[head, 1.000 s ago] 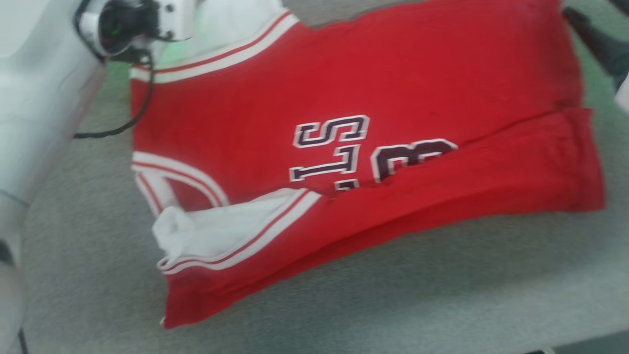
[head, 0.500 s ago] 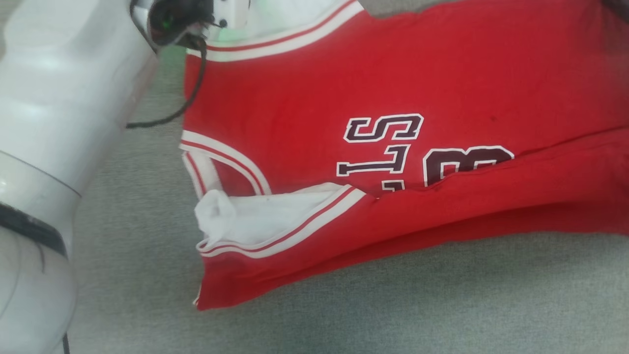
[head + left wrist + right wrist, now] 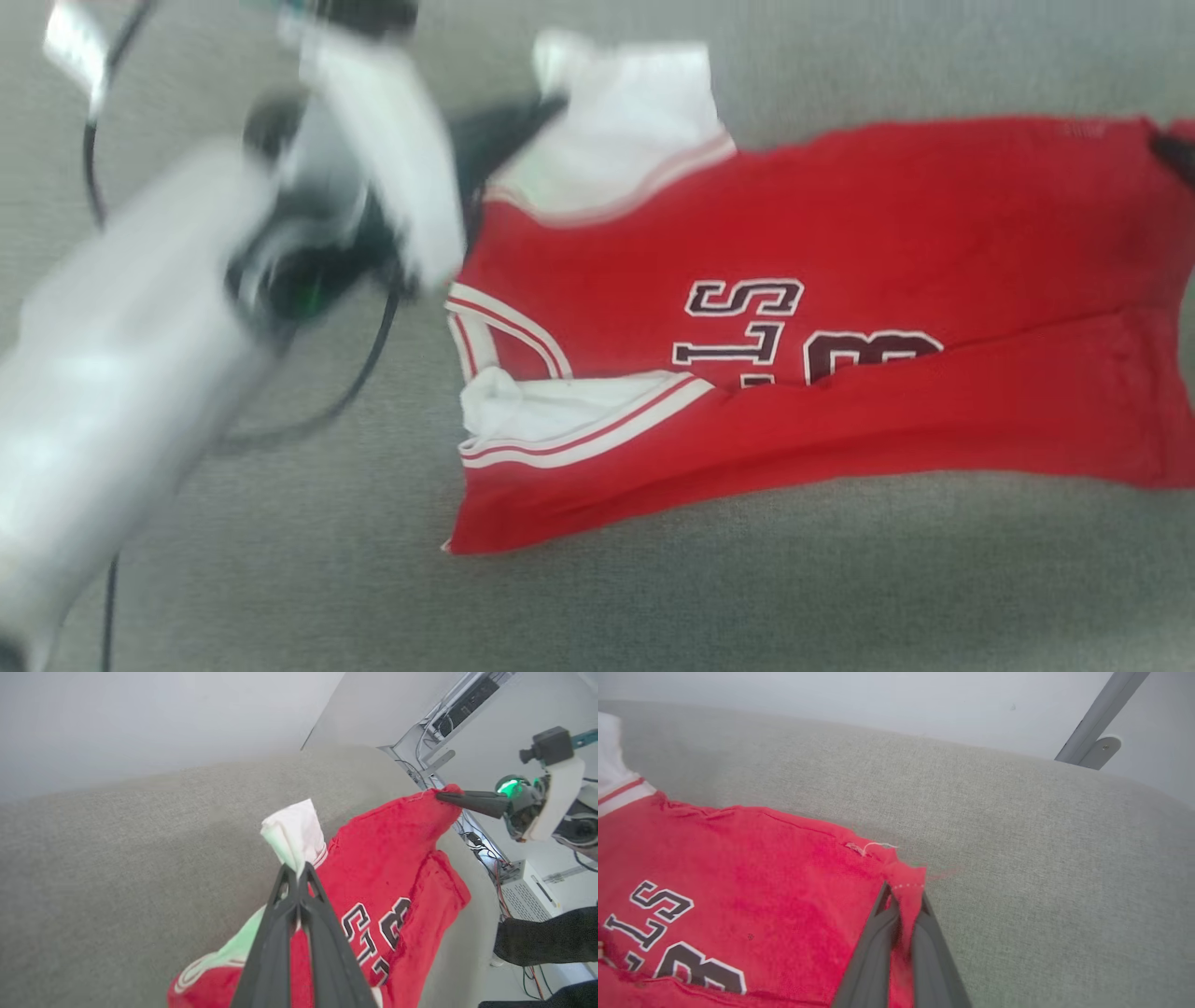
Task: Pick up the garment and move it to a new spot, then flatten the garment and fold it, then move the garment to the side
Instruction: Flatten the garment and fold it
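Note:
The red jersey (image 3: 840,215) lies spread on the grey table, numerals facing up, its near long edge folded over onto itself. My left gripper (image 3: 546,107) is shut on the white shoulder panel (image 3: 299,830) at the far left corner, and that panel stands up bunched above the fingertips (image 3: 285,877). My right gripper (image 3: 903,893) is shut on the far red hem corner (image 3: 908,877); in the head view it is a dark tip (image 3: 1167,149) at the right edge. The left wrist view shows the jersey (image 3: 387,858) stretched between both grippers, the right gripper (image 3: 444,796) at its far corner.
The grey fabric tabletop (image 3: 747,597) reaches out on all sides of the jersey. Beyond the table's right end are a white equipment box (image 3: 528,891), cables and a dark shape (image 3: 546,942). A metal post (image 3: 1101,714) stands past the far edge.
The head view has shifted and now takes in more of the table. My left arm has swung, blurred, with the white shoulder panel held up. The near fold is unchanged.

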Controlling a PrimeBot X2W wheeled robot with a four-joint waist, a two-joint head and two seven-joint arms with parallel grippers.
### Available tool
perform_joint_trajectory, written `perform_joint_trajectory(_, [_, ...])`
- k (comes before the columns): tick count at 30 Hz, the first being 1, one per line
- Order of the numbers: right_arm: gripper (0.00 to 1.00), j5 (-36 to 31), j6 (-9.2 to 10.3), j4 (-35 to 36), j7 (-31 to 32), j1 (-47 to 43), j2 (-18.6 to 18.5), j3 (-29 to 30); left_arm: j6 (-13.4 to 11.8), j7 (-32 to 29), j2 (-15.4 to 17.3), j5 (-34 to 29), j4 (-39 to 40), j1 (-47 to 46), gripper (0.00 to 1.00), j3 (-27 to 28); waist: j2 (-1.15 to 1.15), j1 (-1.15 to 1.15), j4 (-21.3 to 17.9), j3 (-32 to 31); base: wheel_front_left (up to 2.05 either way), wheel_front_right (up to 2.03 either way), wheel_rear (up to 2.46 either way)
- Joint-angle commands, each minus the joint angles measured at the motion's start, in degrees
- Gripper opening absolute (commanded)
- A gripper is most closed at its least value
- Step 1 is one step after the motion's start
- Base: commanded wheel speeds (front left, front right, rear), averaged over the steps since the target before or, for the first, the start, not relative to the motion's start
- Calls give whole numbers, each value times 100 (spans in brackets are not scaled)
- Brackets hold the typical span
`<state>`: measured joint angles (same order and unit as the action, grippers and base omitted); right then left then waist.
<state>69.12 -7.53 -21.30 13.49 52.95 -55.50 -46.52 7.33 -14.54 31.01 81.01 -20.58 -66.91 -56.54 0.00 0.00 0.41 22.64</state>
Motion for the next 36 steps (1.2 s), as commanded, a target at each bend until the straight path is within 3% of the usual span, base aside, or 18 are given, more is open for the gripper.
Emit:
perform_joint_trajectory(1, [0,132,9,33,-111,-207,-84,45,14,155,131,7,280,277,0,0,0,0,165,-292,0,0,0])
perform_joint_trajectory(7, [0,668,5,313,-793,-1391,-586,294,-55,1088,1025,-19,1799,1666,0,14,0,0,324,-464,0,0,0])
perform_joint_trajectory(12, [0,937,5,438,-1169,-2140,-672,347,-446,1496,1455,-305,2471,2584,0,-289,0,0,330,-517,0,0,0])
perform_joint_trajectory(16, [0,1095,5,389,-1378,-2453,-570,411,-590,1586,1300,-378,2329,2960,0,-541,0,0,344,-455,0,0,0])
perform_joint_trajectory(24, [0,768,5,-65,-1426,-2321,-203,301,-458,1713,815,-601,1266,2973,0,-769,0,0,235,-282,0,0,0])
perform_joint_trajectory(25, [34,727,5,-70,-1424,-2298,-170,290,-434,1782,764,-615,1170,2952,13,-743,0,0,225,-281,0,0,0])
perform_joint_trajectory(26, [72,705,5,-57,-1419,-2292,-154,279,-406,1863,724,-638,1097,2947,35,-716,0,0,215,-285,0,0,0])
perform_joint_trajectory(27, [100,695,5,-29,-1435,-2283,-154,281,-382,1947,704,-666,1054,2951,50,-698,0,0,207,-294,0,0,0])
perform_joint_trajectory(28, [100,700,5,-2,-1467,-2283,-174,296,-376,2060,689,-672,1040,2971,82,-653,0,0,206,-307,0,0,0])
perform_joint_trajectory(29, [100,731,5,22,-1478,-2313,-212,316,-383,2191,679,-680,1033,3012,100,-596,0,0,213,-329,0,0,0])
perform_joint_trajectory(36, [100,1056,5,276,-1419,-2652,-532,427,-497,2835,621,-721,1254,3405,100,-256,0,0,398,-499,0,0,0])
